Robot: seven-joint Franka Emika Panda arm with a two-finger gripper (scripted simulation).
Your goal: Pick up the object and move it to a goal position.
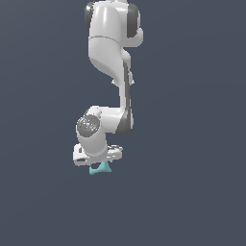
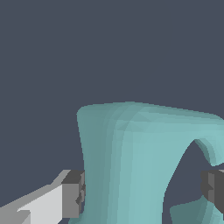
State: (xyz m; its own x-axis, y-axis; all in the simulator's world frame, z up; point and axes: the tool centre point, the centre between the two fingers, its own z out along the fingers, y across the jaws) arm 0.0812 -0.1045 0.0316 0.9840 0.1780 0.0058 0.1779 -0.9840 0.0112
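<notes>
object point(image 2: 131, 166): pale teal, shaded in soft vertical bands
end effector point(image 2: 144, 192): white body, dark grey pads point(image 2: 73, 194)
arm point(image 1: 106, 43): glossy white, dark grey joint caps
background: uniform slate blue-grey

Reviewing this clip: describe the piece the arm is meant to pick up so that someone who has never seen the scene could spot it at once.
Follow the white robot arm down to its gripper; the teal object sits directly beneath it. In the wrist view it lies against the left grey finger pad, with a gap before the right one, showing a curved notch. It is the only coloured thing against the dark grey background.
</notes>
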